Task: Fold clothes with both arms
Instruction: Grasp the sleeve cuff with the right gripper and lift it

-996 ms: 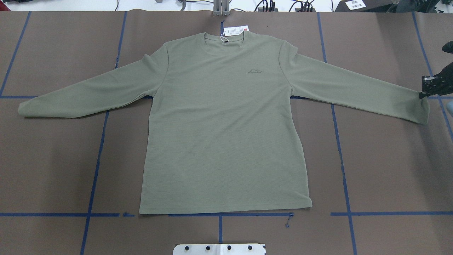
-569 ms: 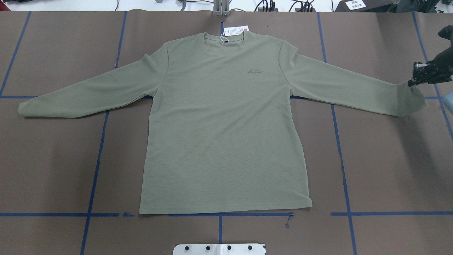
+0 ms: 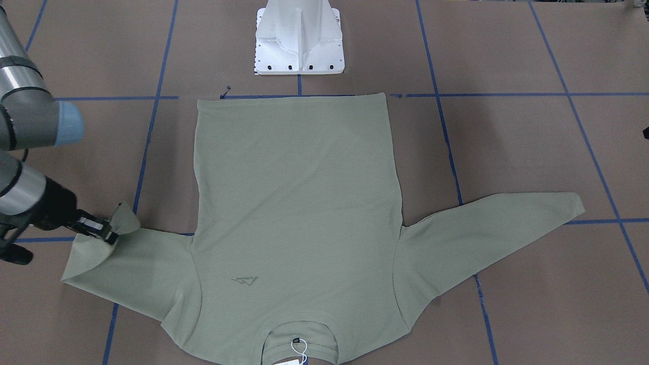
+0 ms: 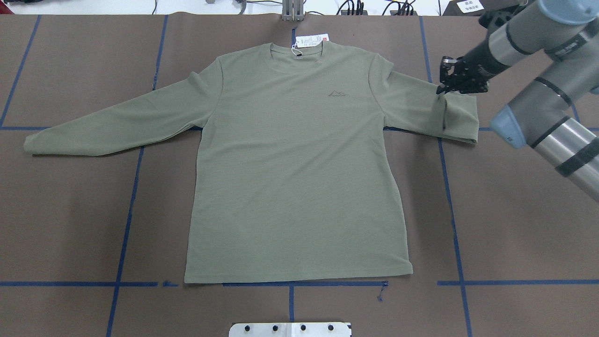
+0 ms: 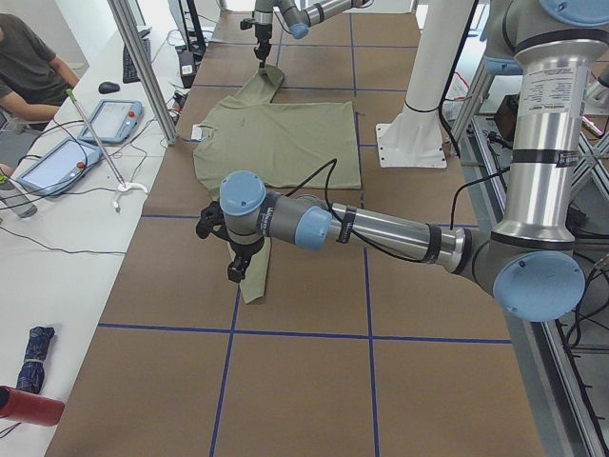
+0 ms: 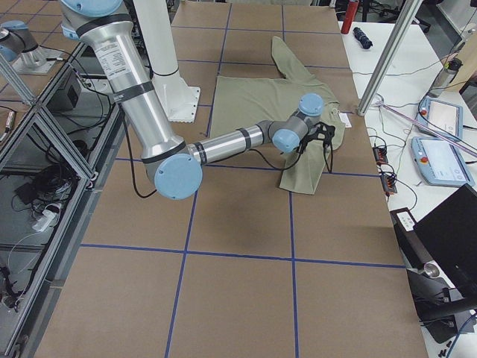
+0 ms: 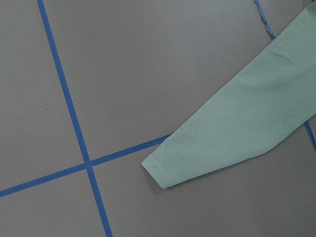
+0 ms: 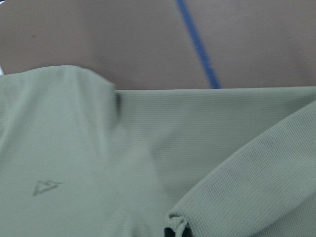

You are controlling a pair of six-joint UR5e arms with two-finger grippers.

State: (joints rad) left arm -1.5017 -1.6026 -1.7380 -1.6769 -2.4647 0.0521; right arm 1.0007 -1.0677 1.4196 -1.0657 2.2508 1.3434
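Overhead exterior view: on the matte brown table (image 4: 65,210), crossed by blue tape lines (image 4: 70,283), the sage-green knit shirt (image 4: 295,187) lies flat, front up, with its neckline away from the robot. Its left-side sleeve (image 4: 117,126) stretches out straight, finely ribbed, tapering to a squared cuff. In the exterior left view the left gripper (image 5: 238,269) hangs above that cuff; it is wide open. A white hang tag (image 4: 311,40) sits at the round neckline. The right-side sleeve (image 4: 421,110) is doubled over itself, its cuff pinched and raised by the right gripper (image 4: 441,90), which is closed on the fabric.
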